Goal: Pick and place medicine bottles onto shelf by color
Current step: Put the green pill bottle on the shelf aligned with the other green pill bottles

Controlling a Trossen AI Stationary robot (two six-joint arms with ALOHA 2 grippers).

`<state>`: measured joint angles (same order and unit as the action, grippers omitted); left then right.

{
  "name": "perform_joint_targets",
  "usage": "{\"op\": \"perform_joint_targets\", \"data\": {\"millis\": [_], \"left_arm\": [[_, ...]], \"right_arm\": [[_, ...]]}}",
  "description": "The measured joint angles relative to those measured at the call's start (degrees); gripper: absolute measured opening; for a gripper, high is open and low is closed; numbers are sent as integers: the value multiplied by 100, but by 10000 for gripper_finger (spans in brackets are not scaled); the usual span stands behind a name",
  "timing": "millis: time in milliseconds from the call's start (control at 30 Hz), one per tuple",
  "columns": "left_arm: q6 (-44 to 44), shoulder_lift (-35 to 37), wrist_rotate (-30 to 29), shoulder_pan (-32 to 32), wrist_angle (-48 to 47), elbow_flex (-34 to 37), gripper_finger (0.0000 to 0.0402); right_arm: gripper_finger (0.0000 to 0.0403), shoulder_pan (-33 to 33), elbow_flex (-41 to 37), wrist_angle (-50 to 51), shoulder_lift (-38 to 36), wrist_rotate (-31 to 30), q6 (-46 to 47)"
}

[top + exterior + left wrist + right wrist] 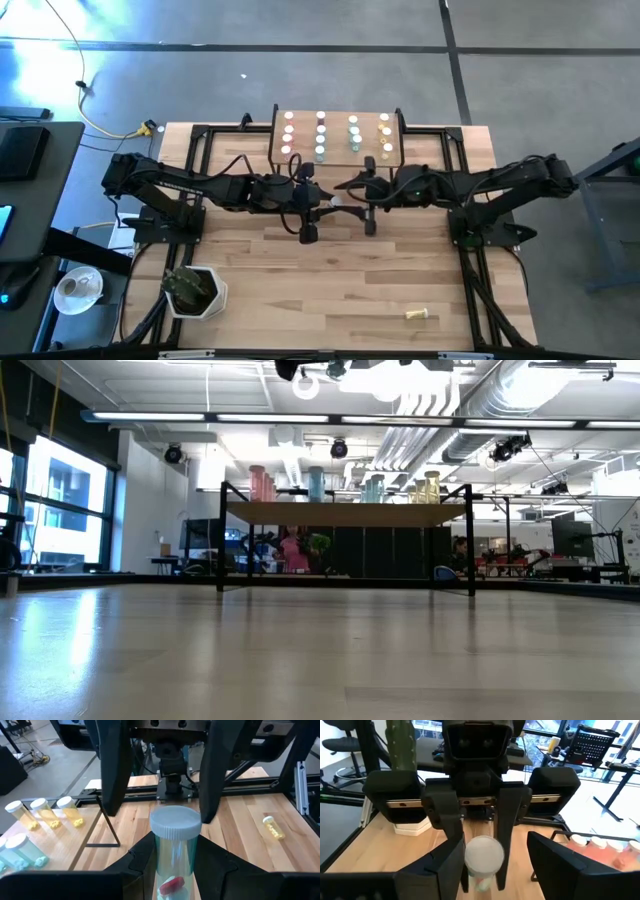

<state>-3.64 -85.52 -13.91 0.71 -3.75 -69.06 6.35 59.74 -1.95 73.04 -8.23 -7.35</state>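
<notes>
Shelf nearly full of sorted bottles; left gripper clamps one bottle, right gripper open beside it; a yellow bottle remains on the table.

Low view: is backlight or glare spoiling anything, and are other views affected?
Low view: bright window and ceiling lights, sheen on the table, shelf in silhouette. High view: caps of the bottles blown white. Left wrist view: evenly lit, held bottle clear.

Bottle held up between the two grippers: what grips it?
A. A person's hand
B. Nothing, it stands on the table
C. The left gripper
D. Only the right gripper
C: in the left wrist view the left gripper is shut on the body of the bottle, while the right gripper stands open on either side of its cap.
</notes>
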Motion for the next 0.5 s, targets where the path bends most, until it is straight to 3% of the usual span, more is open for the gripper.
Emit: {"op": "perform_joint_targets", "data": {"millis": [500], "left_arm": [[-10,0,-20,0,81,-2,97]], "right_arm": [[208,-39,-2,48,12,245,376]]}}
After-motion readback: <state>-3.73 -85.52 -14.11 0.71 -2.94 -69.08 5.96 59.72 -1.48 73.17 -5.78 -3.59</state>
